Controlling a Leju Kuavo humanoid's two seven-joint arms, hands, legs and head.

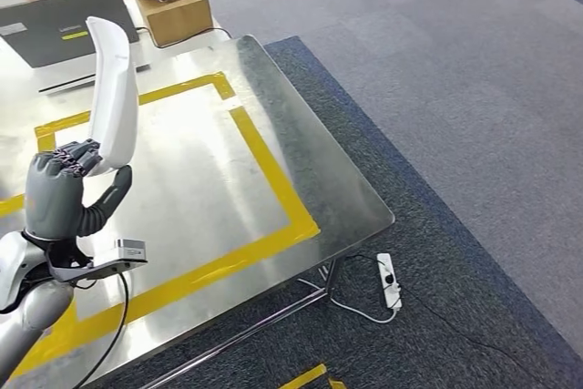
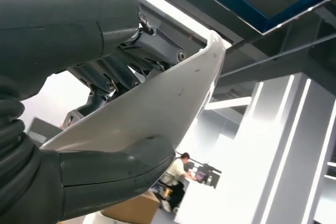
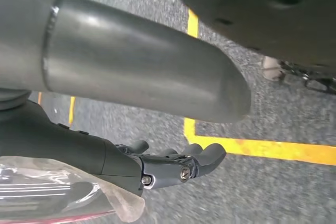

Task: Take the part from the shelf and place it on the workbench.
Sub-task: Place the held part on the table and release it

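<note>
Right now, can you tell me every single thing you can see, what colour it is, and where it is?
part: one, white, upright in the left hand over the workbench
workbench: one, shiny steel
tape: yellow, outlining a rectangle on the workbench
laptop: one, grey, far left
cardboard box: one, brown, at the far edge
power strip: one, white, on the carpet
left hand: grey, grips the part
right hand: dark, above the floor, holds nothing

Grey carpet floor (image 1: 481, 88) surrounds a steel table (image 1: 330, 148) marked with yellow tape (image 1: 271, 170); a white power strip (image 1: 389, 281) lies beneath its corner, a cardboard box (image 1: 175, 14) behind it.
</note>
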